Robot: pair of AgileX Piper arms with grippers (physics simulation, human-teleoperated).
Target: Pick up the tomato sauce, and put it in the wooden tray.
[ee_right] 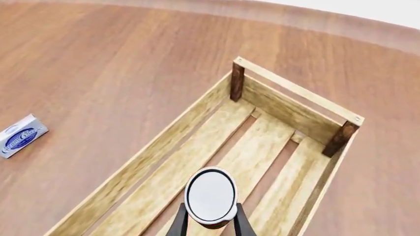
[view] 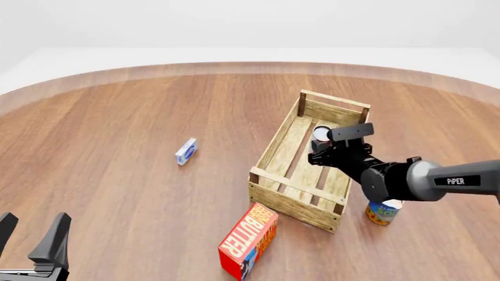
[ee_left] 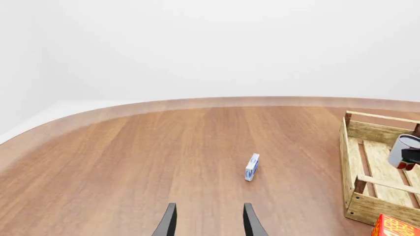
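Note:
The tomato sauce [view: 321, 133] hangs above the far half of the wooden tray [view: 273, 149], with my right gripper [view: 320, 141] shut on it. In the right wrist view the can's white-grey top [ee_right: 210, 195] sits between the two fingers of the right gripper [ee_right: 210, 222], over the tray's slats [ee_right: 256, 147]. The left wrist view catches the tomato sauce [ee_left: 405, 150] over the tray [ee_left: 367, 162] at the side. My left gripper [view: 31, 231] is open near the table's front left edge, far from both, and holds nothing [ee_left: 208, 220].
A red-orange butter box [view: 248, 240] lies just in front of the tray's near end. A blue-and-yellow can [view: 383, 212] stands right of the tray under my right arm. A small blue-and-white box [view: 186, 151] lies left of the tray.

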